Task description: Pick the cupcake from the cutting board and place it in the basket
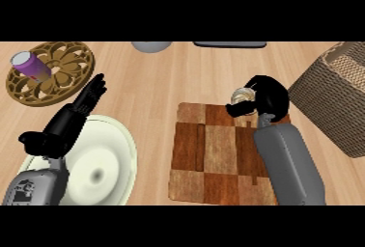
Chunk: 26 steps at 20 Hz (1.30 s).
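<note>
Right hand [271, 99]: curled round the cupcake, fingers and thumb closed on it, at the far right corner of the cutting board.
Cupcake [242, 95]: only a pale top and a bit of one side show past the black fingers; the rest is hidden in the grasp. Whether it rests on the board or is lifted off it cannot be told from this steep angle.
Cutting board [210, 154]: chequered wood, its right strip covered by the right forearm, its near edge cut off.
Basket [335, 101]: woven, just right of the hand, cut off by the right edge; its inside is hardly visible.
Left hand [68, 123]: fingers straight and holding nothing, over the far rim of the cream plate.
Cream plate [110, 164]: partly hidden by the left forearm, its near side cut off.
Carved wooden disc [61, 82]: far left, a purple cup [30, 65] standing on it.
Grey round object [151, 46]: at the far edge, mostly cut off, hard to identify.
Dark flat object [230, 44]: only a sliver shows.
</note>
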### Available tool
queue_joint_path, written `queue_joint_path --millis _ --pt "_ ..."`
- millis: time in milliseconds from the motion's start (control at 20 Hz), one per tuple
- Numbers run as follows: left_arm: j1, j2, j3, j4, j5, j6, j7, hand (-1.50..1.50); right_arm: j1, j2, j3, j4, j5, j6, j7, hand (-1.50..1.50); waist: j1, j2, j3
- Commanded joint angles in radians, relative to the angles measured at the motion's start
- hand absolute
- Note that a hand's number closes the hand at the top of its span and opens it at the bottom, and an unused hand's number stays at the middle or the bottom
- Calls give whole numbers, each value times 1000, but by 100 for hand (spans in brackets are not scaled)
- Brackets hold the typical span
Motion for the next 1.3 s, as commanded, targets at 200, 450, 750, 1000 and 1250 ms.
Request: queue_joint_path --millis 200,450,750,1000,1250 --pt "-3 -23 -27 4 -20 13 20 0 -182 6 114 -109 -61 -392 159 150 -4 -8 0" --pt "-3 -4 4 9 -18 17 4 0 -222 6 247 -212 52 -443 392 150 -28 -11 -1" --pt "-29 -7 28 39 -2 20 8 0 -346 6 169 -272 169 -250 553 150 -40 -10 -2" --pt "16 18 45 -3 6 2 4 0 -361 -68 45 -202 171 -193 457 150 -35 -8 -1" --pt "-26 -25 -4 16 -35 33 19 0 -431 -149 -68 -90 157 -255 386 150 -34 -5 -1"
